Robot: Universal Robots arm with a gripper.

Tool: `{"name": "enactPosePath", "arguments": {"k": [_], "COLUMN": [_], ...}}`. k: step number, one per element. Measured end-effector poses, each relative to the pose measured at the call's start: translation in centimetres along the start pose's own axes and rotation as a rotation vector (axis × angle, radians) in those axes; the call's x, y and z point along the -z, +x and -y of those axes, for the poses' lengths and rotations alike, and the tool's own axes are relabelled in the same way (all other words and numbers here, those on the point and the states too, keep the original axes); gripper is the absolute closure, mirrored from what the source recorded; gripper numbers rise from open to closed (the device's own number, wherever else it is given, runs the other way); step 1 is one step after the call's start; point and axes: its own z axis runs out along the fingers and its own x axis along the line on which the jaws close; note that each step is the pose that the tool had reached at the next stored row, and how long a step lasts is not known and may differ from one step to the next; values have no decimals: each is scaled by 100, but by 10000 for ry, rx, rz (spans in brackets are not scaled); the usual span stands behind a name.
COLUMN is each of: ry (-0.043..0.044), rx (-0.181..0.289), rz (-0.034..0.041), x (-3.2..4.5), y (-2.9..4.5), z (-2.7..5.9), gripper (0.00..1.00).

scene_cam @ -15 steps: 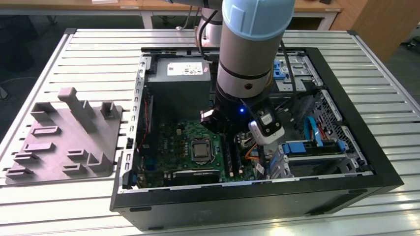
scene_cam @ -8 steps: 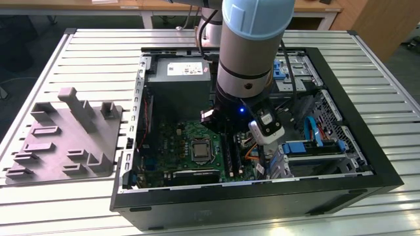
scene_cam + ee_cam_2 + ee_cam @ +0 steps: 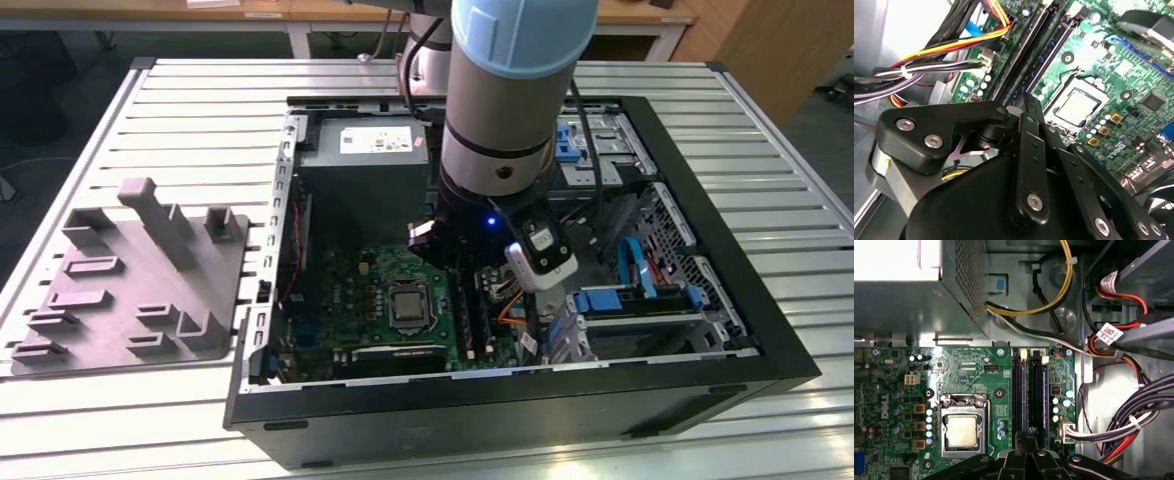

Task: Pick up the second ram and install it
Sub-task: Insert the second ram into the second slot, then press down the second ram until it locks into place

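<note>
My arm reaches down into the open computer case, over the green motherboard. In both wrist views my gripper hangs just above the long memory slots, its black fingers closed together with no gap showing. A slim stick with a blue-green edge, the second ram, stands in the slot beside the fingertips. A black slot lies parallel on its other side. I cannot tell whether the fingertips touch the stick.
The processor socket sits beside the slots. A power supply box and bundles of coloured cables crowd the case. Blue drive brackets lie at the exterior view's right. A grey moulded fixture rests on the slatted table.
</note>
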Motion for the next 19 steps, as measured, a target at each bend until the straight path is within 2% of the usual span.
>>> {"name": "enactPosePath", "arguments": {"k": [3,19], "ry": [-48,-57], "rx": [-1,-1], "rz": [0,0], "x": [-6,-15], "y": [0,1], "z": [-23,-36], "gripper": [90,90]}}
